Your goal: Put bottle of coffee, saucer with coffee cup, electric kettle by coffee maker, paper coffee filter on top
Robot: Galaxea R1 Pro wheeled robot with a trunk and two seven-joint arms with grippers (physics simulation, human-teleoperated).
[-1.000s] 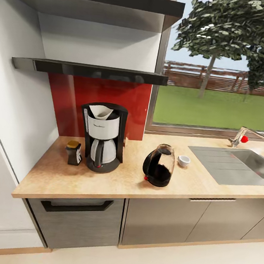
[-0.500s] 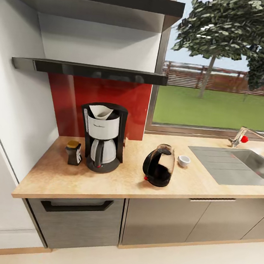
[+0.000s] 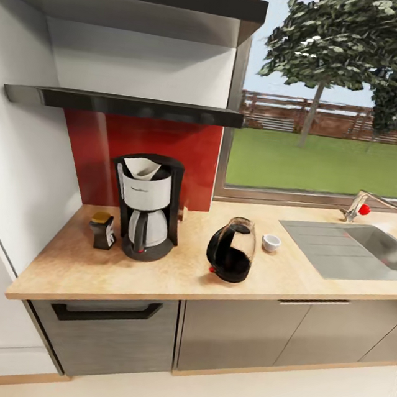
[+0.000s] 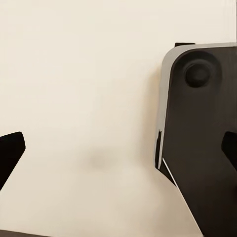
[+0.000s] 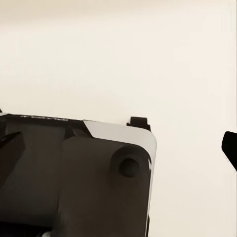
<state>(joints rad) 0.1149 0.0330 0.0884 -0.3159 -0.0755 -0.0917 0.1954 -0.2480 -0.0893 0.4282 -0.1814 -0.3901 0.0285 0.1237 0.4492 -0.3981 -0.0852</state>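
- Pale wood-grain desk (image 3: 169,276) runs under a red backsplash and dark shelf.
- Looks done: black-and-white maker (image 3: 144,207) on the desk, white paper filter (image 3: 141,167) in its top, small dark coffee bottle (image 3: 102,230) touching-close beside it, glossy rounded kettle (image 3: 232,249) near.
- Left, I judge: white cup (image 3: 271,242) sits bare by the kettle; no saucer seen.
- Both hands: fingertips wide apart in the wrist views, empty over the cream floor.

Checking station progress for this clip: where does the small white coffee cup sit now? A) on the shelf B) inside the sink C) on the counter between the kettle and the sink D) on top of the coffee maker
C: the coffee cup stands on the countertop, right of the electric kettle and left of the sink.
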